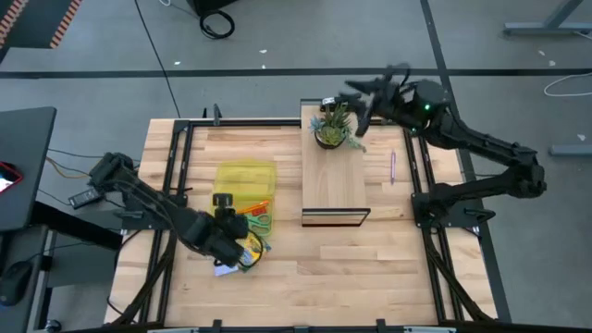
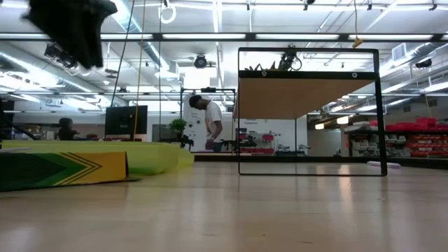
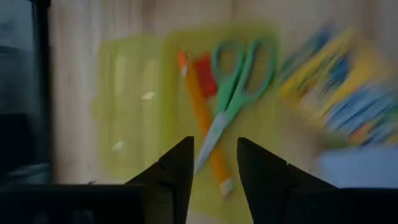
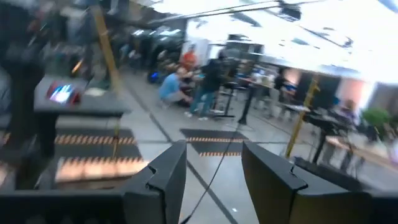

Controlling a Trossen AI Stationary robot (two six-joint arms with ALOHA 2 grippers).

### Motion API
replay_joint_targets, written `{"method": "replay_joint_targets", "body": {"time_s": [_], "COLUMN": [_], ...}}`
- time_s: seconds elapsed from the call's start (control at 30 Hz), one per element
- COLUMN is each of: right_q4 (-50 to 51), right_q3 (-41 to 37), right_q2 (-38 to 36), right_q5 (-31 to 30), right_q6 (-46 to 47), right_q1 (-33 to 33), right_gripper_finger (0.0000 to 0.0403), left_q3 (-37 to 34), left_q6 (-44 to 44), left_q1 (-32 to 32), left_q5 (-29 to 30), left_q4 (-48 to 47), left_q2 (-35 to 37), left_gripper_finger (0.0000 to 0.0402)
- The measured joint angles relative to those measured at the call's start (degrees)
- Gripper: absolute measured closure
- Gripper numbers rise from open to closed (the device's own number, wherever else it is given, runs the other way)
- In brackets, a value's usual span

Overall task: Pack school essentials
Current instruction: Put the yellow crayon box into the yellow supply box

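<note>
My left gripper (image 3: pixel 214 168) is open and hovers above the stationery near the table's left-front area (image 1: pixel 222 231). Below it lie green-handled scissors (image 3: pixel 233 93), an orange pencil (image 3: pixel 202 121) and a tiny red block (image 3: pixel 204 74), all resting on the yellow translucent case (image 3: pixel 127 106). The yellow-green crayon box (image 3: pixel 348 81) lies beside them on the table, next to the pale blue notepad (image 3: pixel 360 168). The thin purple pen (image 1: pixel 392 166) lies on the table toward the right. My right gripper (image 4: pixel 214 174) is open, raised in the air near the potted plant (image 1: pixel 333 125), and holds nothing.
A wooden board with a dark frame (image 1: pixel 335 176) stands in the table's middle, with the plant at its far end. In the low view it shows as a framed stand (image 2: pixel 308 112). People are in the room beyond (image 2: pixel 210 122). Bare wood (image 1: pixel 370 268) lies along the near edge.
</note>
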State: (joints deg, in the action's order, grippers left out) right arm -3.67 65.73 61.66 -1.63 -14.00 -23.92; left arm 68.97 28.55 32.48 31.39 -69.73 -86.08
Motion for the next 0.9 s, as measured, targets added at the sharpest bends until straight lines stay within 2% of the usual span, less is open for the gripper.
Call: {"method": "replay_joint_targets", "body": {"time_s": [0.1, 0.2, 0.37, 0.6, 0.9], "right_q4": [0.76, 8.00, 19.13, 20.71, 21.30], "right_q3": [0.61, 2.31, 6.25, 8.45, 8.66], "right_q2": [0.01, 0.01, 0.09, 0.06, 0.23], "right_q5": [0.01, -0.02, 0.06, -0.39, -0.77], "right_q6": [7.86, 13.79, 19.09, 21.21, 20.75], "right_q1": [-3.26, -4.64, -3.56, -1.78, -1.80], "right_gripper_finger": [0.0243, 0.0243, 0.0243, 0.0243, 0.0243], "left_q3": [0.04, 0.07, 0.07, 0.07, 0.07], "left_q6": [6.60, 17.17, 31.45, 35.11, 45.38], "left_q1": [-1.08, -1.67, -1.65, 0.34, 5.00], "left_q5": [-1.12, -2.47, -7.97, -16.93, -17.52], "left_q4": [5.54, 8.55, 9.08, 13.54, 16.63], "left_q2": [4.88, 7.91, 8.55, 6.38, 0.26], "left_gripper_finger": [0.0281, 0.0289, 0.0285, 0.0243, 0.0215]}}
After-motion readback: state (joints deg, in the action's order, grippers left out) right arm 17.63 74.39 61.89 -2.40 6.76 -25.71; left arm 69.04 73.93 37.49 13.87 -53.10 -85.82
